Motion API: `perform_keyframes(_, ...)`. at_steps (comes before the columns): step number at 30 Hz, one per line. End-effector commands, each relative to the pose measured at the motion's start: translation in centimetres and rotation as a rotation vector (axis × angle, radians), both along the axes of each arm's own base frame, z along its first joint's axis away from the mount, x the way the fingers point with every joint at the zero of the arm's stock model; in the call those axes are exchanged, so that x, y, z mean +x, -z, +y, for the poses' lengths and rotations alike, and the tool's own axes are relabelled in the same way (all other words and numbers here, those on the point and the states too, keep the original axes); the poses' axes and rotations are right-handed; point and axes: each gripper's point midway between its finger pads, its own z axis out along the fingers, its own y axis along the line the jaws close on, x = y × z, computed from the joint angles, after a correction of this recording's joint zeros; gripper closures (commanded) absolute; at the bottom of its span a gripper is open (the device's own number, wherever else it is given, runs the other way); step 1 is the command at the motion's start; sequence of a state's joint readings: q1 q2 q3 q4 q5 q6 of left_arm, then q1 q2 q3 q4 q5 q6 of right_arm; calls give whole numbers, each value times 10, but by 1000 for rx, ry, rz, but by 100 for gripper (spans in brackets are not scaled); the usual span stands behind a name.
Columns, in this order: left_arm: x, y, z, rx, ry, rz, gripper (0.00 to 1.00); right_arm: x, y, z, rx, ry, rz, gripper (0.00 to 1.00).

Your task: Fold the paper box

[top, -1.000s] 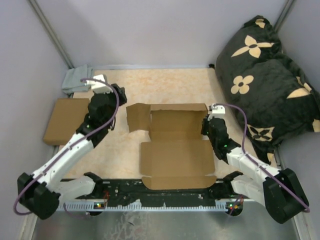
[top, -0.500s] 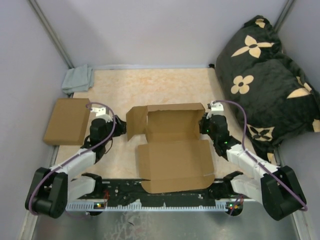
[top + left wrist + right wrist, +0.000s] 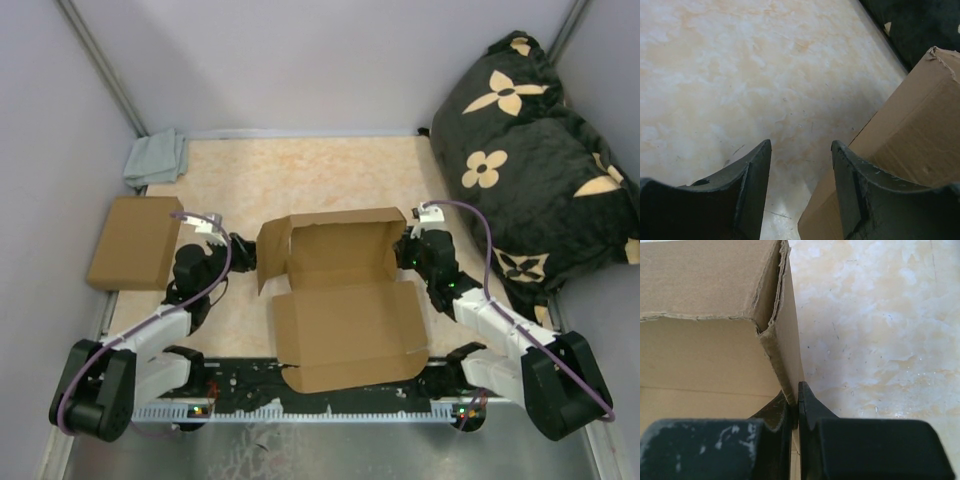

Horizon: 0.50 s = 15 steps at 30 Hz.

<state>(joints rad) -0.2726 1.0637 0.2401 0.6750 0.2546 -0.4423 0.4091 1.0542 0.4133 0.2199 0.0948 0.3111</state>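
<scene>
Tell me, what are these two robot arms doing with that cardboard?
They are folding a paper box. The right gripper is shut on the box's right wall, pinching it upright. The left gripper is open beside the raised left flap, gripping nothing. The wide lid panel lies open toward the near side.

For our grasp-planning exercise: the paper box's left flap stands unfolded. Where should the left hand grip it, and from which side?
Probably its free outer edge, approached from the left, outside the paper box. The left flap stands splayed outward as a thin sheet, so the open left hand could straddle that edge, one finger per face. The right hand pinches the right wall.
</scene>
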Motion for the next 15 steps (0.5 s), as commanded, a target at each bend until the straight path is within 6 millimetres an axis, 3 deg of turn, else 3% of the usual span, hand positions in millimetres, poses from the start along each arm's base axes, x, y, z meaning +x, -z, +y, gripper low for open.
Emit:
perform_keyframes(1,-9,-12,-9,-8,71,-72,42,-2,-5,6,25,-38,-12,99)
perform_keyframes(15,-16,-5,-9,-5,86,-86,41,-2,1,6,12,-45,9,99)
